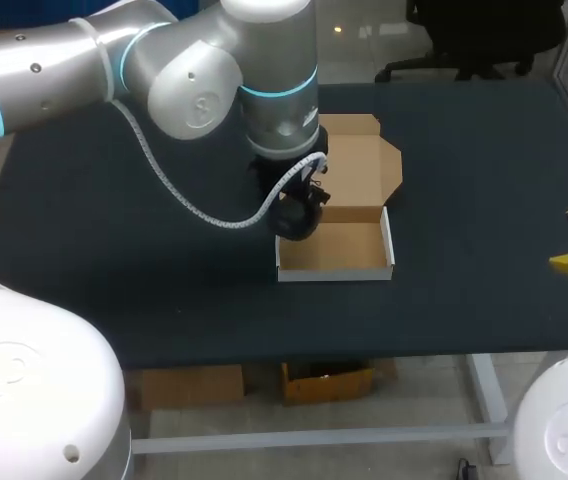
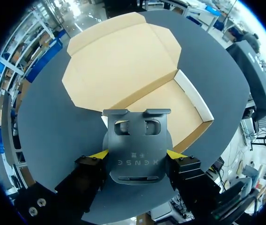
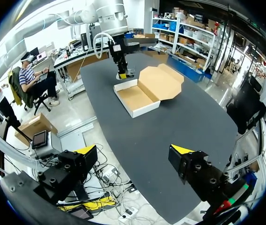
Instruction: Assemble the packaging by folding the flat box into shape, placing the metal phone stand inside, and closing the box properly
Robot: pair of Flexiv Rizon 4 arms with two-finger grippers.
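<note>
Left tool [image 2: 137, 155] clamped on the stand [image 2: 136, 140] at the edge of the open box [image 2: 195, 97]
The stand was held just over the box's left wall on the desk [image 2: 44, 122]; the right tool [image 3: 134, 154] was spread empty, well apart. If lowered off-centre, the stand could be caught on that wall and the box shoved aside.

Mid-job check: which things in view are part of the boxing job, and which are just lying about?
Job: open brown cardboard box with white walls; dark grey metal phone stand in the left gripper.
Other: right gripper, open, holding nothing; black table.
</note>
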